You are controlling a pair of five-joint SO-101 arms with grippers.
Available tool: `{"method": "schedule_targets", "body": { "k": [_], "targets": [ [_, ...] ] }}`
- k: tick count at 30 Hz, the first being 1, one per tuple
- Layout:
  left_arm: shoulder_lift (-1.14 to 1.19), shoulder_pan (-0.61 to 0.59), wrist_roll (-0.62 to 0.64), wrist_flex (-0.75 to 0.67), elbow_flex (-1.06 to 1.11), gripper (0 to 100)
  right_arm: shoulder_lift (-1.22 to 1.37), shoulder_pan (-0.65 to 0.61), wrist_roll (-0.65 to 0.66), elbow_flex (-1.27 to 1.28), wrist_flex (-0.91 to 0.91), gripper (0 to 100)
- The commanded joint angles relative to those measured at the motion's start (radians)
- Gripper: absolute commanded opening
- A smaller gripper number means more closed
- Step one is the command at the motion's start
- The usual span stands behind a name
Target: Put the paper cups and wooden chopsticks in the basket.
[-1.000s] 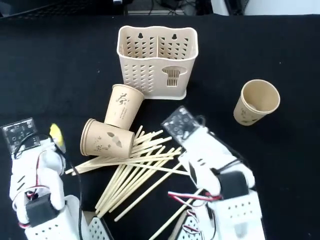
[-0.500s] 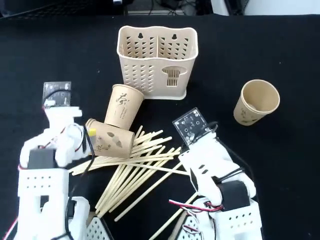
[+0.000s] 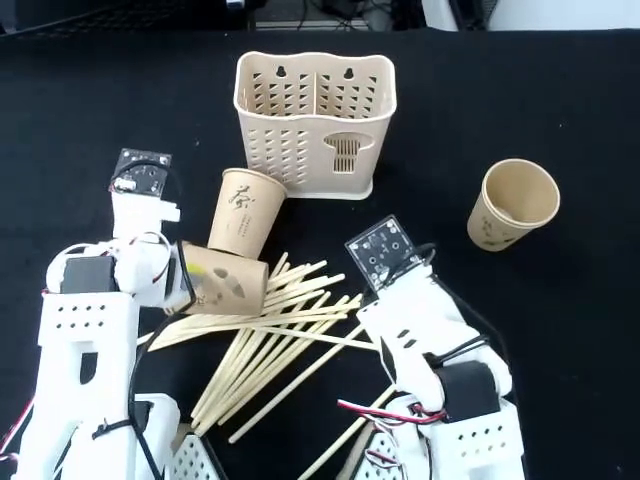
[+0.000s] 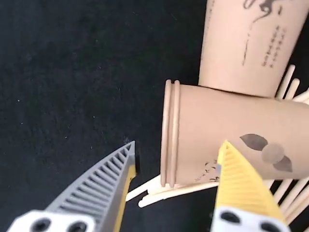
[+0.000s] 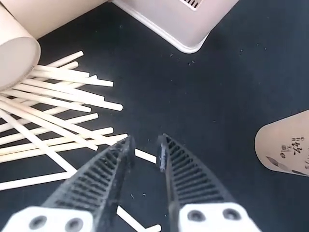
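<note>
Table: black cloth, carries everything.
Basket: 12 o'clock on table, upright, two compartments. Both look empty, so task barely begun, my read.
Sticks: loose fan mid-table, 6 o'clock of basket. Some ends run under flat cup, so that cup prob. has to go first.
Leaning cup: 7 o'clock of basket, just beside its front wall, one end touching flat cup.
Flat cup: on its side atop stick ends, 7 o'clock of leaning cup. Rim faces 9 o'clock, twd L arm.
Far cup: 4 o'clock of basket, well apart, mouth up.
L gripper: wide open, one finger either side of flat cup's rim end. Grey finger apart from rim, so no squeeze yet. Looks lined up to pinch cup by its rim wall. Paper wall is soft, so a hard close could crush it, and leaning cup may roll once its prop goes.
R gripper: jaws nearly together w/ narrow gap, holding nothing. Hangs over stick ends at pile's 3 o'clock edge. Prob. parked to leave L arm room.
L wrist view: gives finger-to-rim gap and sticks poking from under flat cup. In high view the arm covers that spot.
High view: gives route to basket and both compartments, which wrist views lack.
R wrist view: gives that narrow jaw gap. In high view the wrist board sits over it.
</note>
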Motion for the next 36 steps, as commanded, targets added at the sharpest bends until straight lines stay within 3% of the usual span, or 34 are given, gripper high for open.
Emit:
{"method": "schedule_targets", "body": {
  "k": [1,10,19,26,36],
  "targets": [
    [0.009,0.05,-0.04,0.044,-0.031,27,-0.007,-0.014,-0.009,-0.002,-0.018,9.5],
    [0.009,0.249,-0.081,0.11,0.004,27,-0.007,-0.014,-0.009,-0.002,-0.018,9.5],
    [0.008,0.265,-0.078,0.118,-0.001,26,-0.008,-0.014,-0.009,-0.002,-0.021,9.5],
    [0.008,0.263,-0.078,0.233,-0.09,5,-0.008,-0.014,-0.009,-0.002,-0.021,9.5],
    [0.008,0.266,-0.078,0.44,-0.321,5,-0.008,-0.014,-0.008,-0.004,-0.021,9.4]
  ]
}}
